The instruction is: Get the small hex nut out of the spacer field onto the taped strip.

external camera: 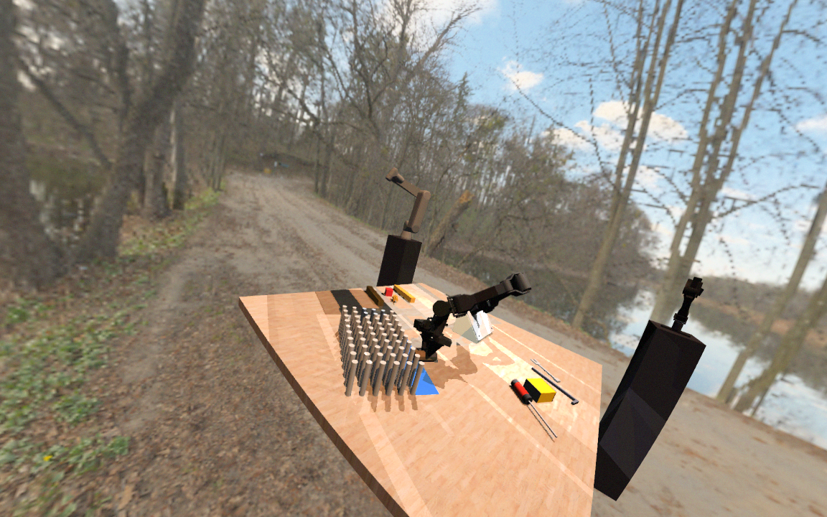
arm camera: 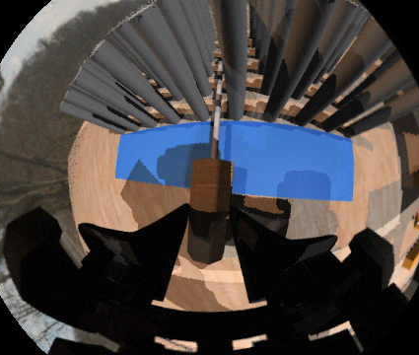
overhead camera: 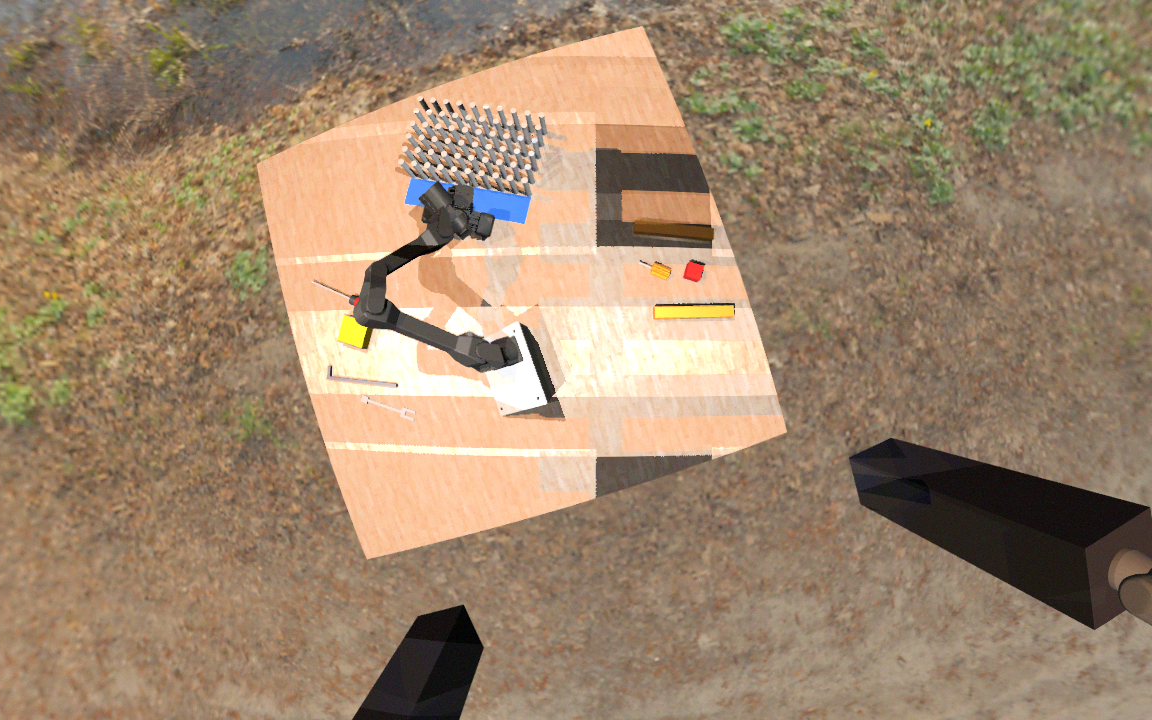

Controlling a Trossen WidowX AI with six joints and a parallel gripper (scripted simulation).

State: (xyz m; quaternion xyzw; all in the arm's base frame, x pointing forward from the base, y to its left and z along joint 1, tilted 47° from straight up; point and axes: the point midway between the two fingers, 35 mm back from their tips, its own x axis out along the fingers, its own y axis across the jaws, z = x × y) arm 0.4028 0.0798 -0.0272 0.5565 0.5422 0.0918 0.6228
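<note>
Grey metal spacers (overhead camera: 542,125) (external camera: 351,379) (arm camera: 231,74) stand upright in rows behind the blue taped strip (overhead camera: 513,209) (external camera: 426,385) (arm camera: 293,148). My gripper (arm camera: 209,209) is shut on the brown handle (arm camera: 211,184) of a thin-shafted tool, low at the front edge of the strip. The tool's shaft (arm camera: 216,118) crosses over the strip and runs in between two front spacers; its far end is hidden among them. No spacer is seen fallen. I cannot make out the hex nut in any view, and none shows on the visible parts of the strip.
A yellow block (overhead camera: 354,332) (external camera: 539,389), a red-handled tool (external camera: 521,391), a dark L-shaped rod (overhead camera: 363,381) and a pale forked tool (overhead camera: 388,408) lie on the left. A red block (overhead camera: 694,270), a small orange-handled tool (overhead camera: 660,270) and two bars (overhead camera: 673,231) (overhead camera: 694,311) lie on the right.
</note>
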